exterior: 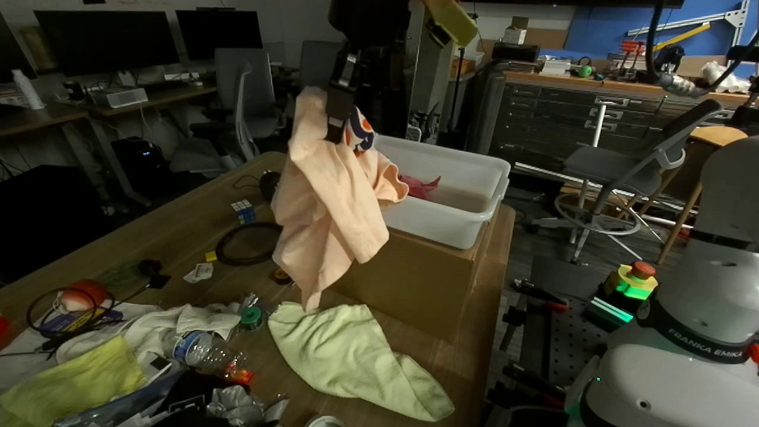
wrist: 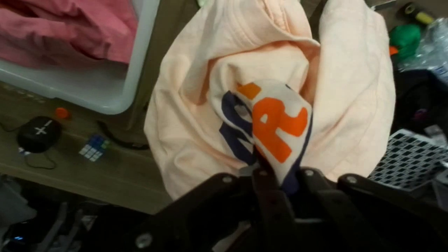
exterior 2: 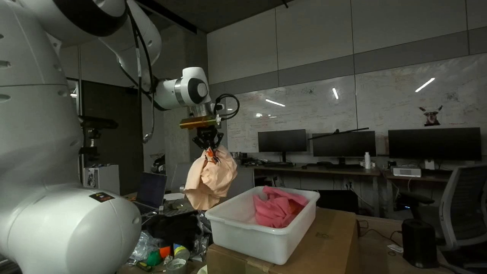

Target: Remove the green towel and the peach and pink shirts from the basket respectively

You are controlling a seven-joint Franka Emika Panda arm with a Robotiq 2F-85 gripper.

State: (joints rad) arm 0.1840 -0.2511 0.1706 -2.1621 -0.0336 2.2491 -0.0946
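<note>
My gripper (exterior 2: 208, 144) is shut on the peach shirt (exterior 2: 213, 179), pinching it at a white, orange and navy print. The peach shirt hangs beside the white basket (exterior 2: 247, 238), clear of it, and in an exterior view (exterior: 332, 201) it hangs above the table. In the wrist view the shirt (wrist: 196, 133) bunches below the gripper (wrist: 276, 175); the fingertips are partly covered by cloth. The pink shirt (exterior 2: 279, 209) lies crumpled inside the basket, also seen in the wrist view (wrist: 70, 31). The pale green towel (exterior: 356, 356) lies on the table outside the basket.
The basket stands on a cardboard box (exterior: 409, 284) at the table's edge. On the table are a Rubik's cube (exterior: 243, 210), a black cable coil (exterior: 246, 243), a plastic bottle (exterior: 204, 350), a yellow cloth (exterior: 77, 379) and a black device (exterior 2: 418, 243).
</note>
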